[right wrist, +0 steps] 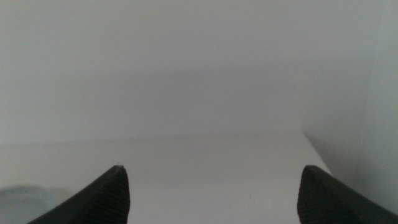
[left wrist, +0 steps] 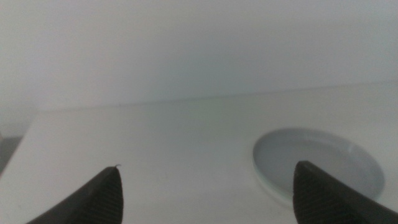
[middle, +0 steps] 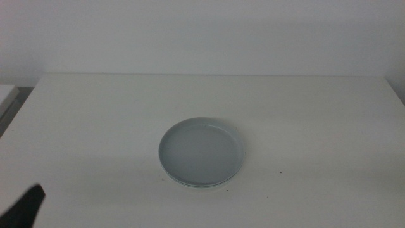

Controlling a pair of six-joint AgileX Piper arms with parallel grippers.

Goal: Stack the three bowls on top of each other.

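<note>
Bowls nested in one stack [middle: 202, 153] at the table's [middle: 95, 120] middle; grey-blue bowl on top.
Lower rims are seen beneath it, their colours hardly told apart. Left gripper [left wrist: 205, 190] is held near the table's front left corner, jaws wide apart, empty. Right gripper [right wrist: 214, 190] is likewise spread, holding nothing, facing the wall [right wrist: 199, 62].
</note>
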